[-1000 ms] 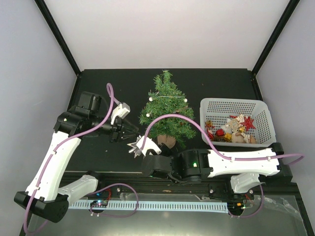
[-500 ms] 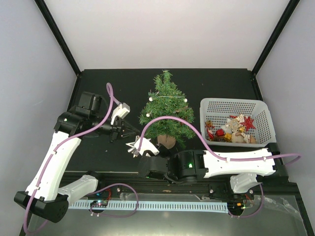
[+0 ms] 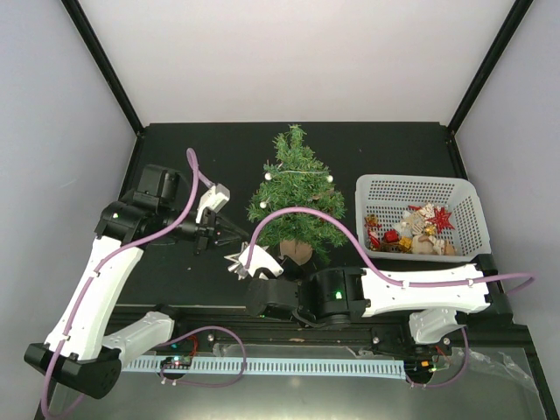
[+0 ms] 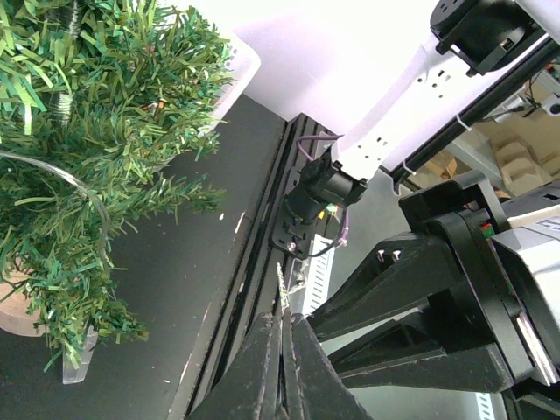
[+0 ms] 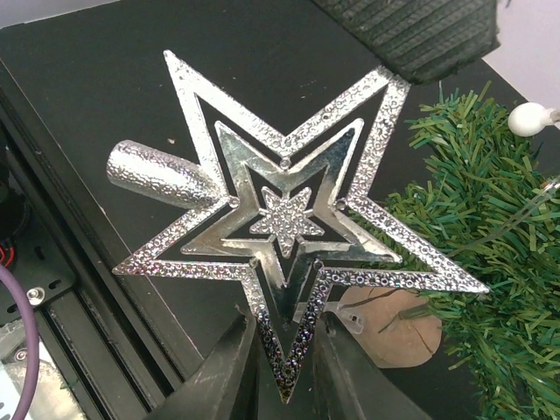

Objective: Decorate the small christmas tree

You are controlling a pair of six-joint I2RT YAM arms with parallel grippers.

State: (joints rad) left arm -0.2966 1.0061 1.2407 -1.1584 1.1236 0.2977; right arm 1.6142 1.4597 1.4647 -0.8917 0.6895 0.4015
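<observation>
**Stage shown: star topper in transfer, not yet mounted.** The small christmas tree (image 3: 297,188) stands upright on its round wooden base (image 3: 296,252) near the middle of the black bench (image 3: 219,149). A white plastic basket (image 3: 418,181) sits beside it toward the right edge.

The right end effector (image 5: 284,331) is clamped on the lower point of a silver star topper (image 5: 289,219). It holds the topper above the bench, near the front edge and just left of the tree's base. The star's tubular socket (image 5: 153,173) points away from the tree.

The left end effector (image 4: 282,328) is fully narrowed. A thin glittered edge shows between its fingers in the left wrist view, and a dark ribbed pad covers the star's upper point in the right wrist view. It therefore appears to pinch the same star, which suggests a hand-over or re-grip.

*Done:* a thin strand with white beads (image 3: 330,178) already drapes the upper branches.

*Left:* the treetop carries no star, and the socket must be turned to seat on the tip. A heap of ornaments (image 3: 411,229), a red star (image 3: 437,217) among them, lies in the basket.
</observation>
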